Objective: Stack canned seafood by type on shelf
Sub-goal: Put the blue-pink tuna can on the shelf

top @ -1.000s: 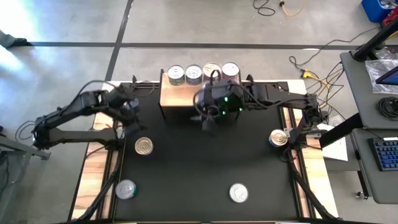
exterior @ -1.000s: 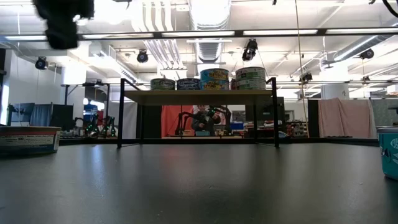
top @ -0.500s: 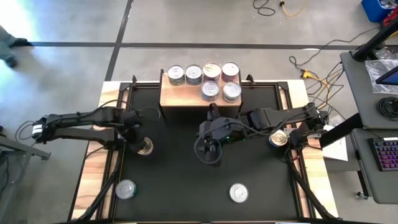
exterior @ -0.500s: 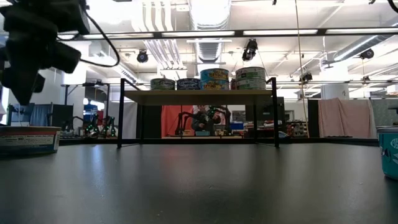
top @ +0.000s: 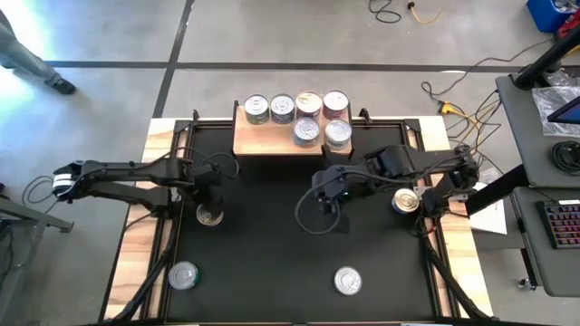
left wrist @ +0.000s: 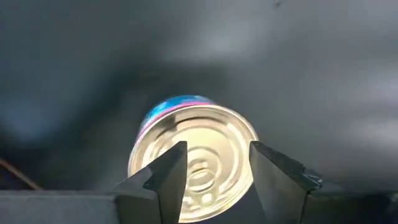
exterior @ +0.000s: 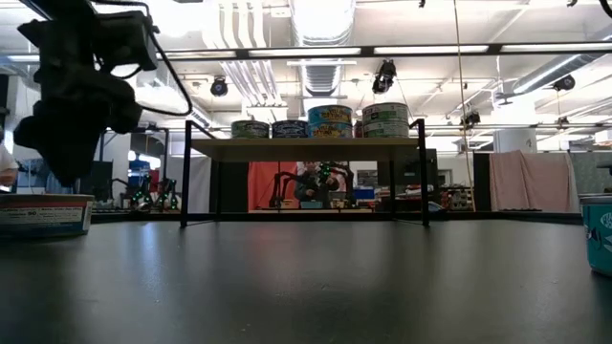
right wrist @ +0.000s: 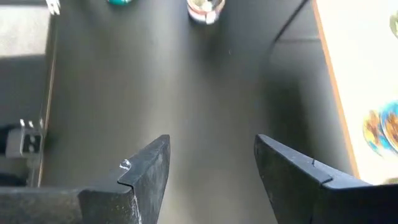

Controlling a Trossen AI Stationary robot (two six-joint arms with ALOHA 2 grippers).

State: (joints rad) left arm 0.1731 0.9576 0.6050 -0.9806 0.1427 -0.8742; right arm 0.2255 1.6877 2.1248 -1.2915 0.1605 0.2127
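No legible text (labels blurred)

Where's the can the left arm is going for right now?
High view: the gold-lidded can sits on the black mat's left side, under the left claw, in front of the shelf's left end.

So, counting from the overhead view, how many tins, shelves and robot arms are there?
Tins, by lids visible from above: 10 (6 on the shelf, 4 on the black mat)
Shelves: 1
Robot arms: 2
Total: 13
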